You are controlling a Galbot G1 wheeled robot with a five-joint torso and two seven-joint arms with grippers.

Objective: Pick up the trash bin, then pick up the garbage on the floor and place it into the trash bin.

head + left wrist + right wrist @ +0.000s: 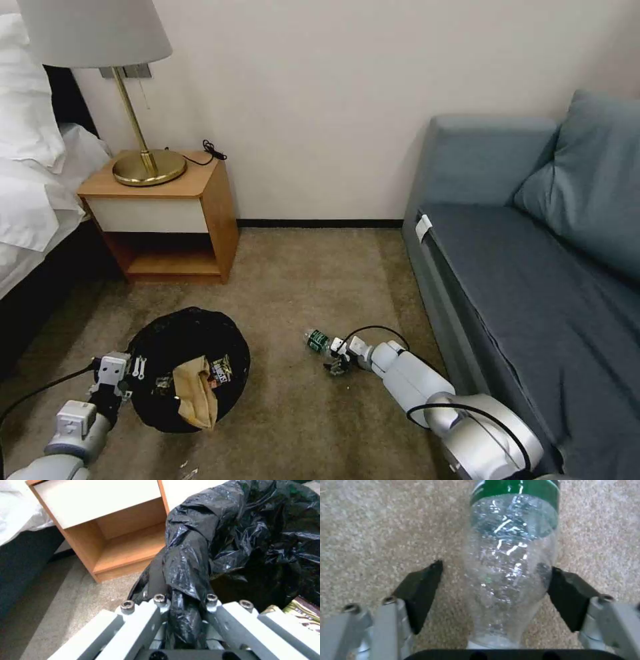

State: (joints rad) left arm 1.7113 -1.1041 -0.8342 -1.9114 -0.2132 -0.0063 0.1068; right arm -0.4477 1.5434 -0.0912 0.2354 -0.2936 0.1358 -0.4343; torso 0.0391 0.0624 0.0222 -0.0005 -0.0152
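- We see both arms built of rounded silver-grey segments, with black cables looping outside them.
- The left gripper (181, 620) shows pale grey linkage bars fastened by dark hex-socket screws on a black base.
- The right gripper (493, 587) carries black wedge-shaped fingertips (420, 590) on grey links.

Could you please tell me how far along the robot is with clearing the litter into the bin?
Done: the left pincer is shut on the bag-lined rim of the trash bin, and brown paper plus wrappers lie inside it. In hand: the right pincer is open around the clear bottle lying on the carpet, not yet closed. Left: grip that bottle and drop it in.
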